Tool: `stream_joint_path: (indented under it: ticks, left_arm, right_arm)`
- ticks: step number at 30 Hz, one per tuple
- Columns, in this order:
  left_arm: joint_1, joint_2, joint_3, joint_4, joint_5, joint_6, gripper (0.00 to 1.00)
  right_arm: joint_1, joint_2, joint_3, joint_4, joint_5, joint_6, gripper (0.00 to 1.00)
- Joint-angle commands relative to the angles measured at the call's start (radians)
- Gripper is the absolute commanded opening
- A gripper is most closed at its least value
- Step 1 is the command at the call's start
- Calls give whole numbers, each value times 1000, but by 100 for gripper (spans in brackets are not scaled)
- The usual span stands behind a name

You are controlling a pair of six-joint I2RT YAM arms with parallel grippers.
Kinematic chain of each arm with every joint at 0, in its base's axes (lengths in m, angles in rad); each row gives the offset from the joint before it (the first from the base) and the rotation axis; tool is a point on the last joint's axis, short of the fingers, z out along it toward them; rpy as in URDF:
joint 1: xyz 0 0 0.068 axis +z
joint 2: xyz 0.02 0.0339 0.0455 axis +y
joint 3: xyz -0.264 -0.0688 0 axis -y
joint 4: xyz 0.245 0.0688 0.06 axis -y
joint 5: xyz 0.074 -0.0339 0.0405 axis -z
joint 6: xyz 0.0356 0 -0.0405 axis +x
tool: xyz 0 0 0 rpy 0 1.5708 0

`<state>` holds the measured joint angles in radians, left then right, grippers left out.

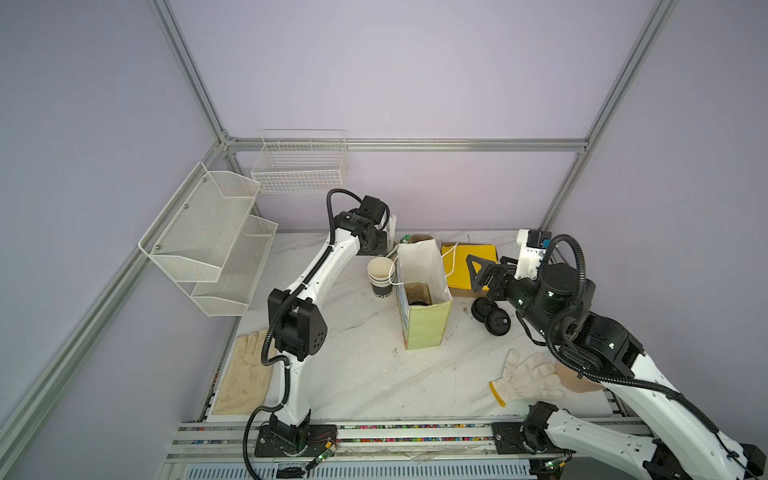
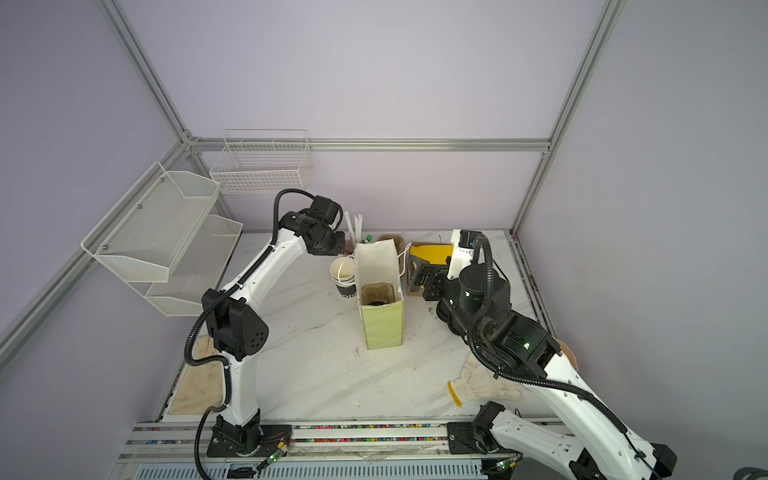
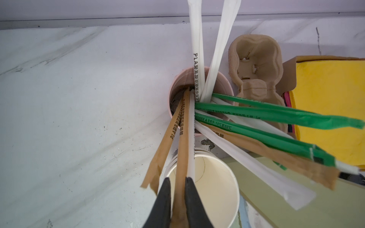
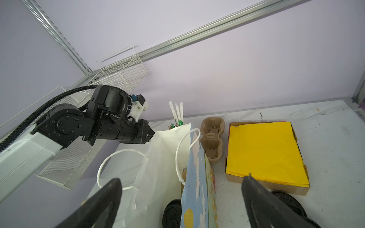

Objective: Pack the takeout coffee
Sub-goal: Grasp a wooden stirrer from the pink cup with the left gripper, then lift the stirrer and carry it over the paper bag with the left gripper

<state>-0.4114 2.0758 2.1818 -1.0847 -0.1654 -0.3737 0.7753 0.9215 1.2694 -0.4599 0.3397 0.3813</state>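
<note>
While a white glove (image 1: 528, 378) lay near the front edge of the desk (image 1: 353, 374), the paper bag (image 1: 428, 328) was stood upright and open at mid-desk. What appeared to be the takeout coffee (image 1: 417, 302) was seen only as a dark round shape in a brown holder at the bag's bottom. The right tool (image 4: 182, 177) was spread wide and empty near the bag's right side. Farther back, beyond the stacked cups (image 1: 380, 274), the left tool (image 3: 178, 179) was closed on a brown wrapped straw (image 3: 182, 138) that leaned out of the pink cup (image 3: 171, 94) by the back wall.
</note>
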Motion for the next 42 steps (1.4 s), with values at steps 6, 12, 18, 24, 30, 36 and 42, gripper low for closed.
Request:
stream_joint_path:
  ticks: [6,12,18,24,30,36,42]
  left_arm:
    - [6,-31,84,5,-26,9,6]
    - [6,-39,108,1,-35,9,0]
    - [7,-78,228,-4,-1,6,0]
    - [5,-168,243,-13,43,-7,0]
    - [4,-305,280,-63,119,-7,0]
    - [-37,-445,282,-154,232,-5,0]
    - [-166,-540,281,-260,202,2,0]
  right_arm:
    - [5,-12,12,13,-4,11,97]
    - [5,-15,13,10,-2,12,97]
    - [5,-15,22,2,5,19,97]
    - [5,-11,27,-4,12,37,97]
    - [5,8,68,-30,51,62,97]
    - [5,29,112,-90,202,131,97]
    - [-23,132,183,-210,346,190,97]
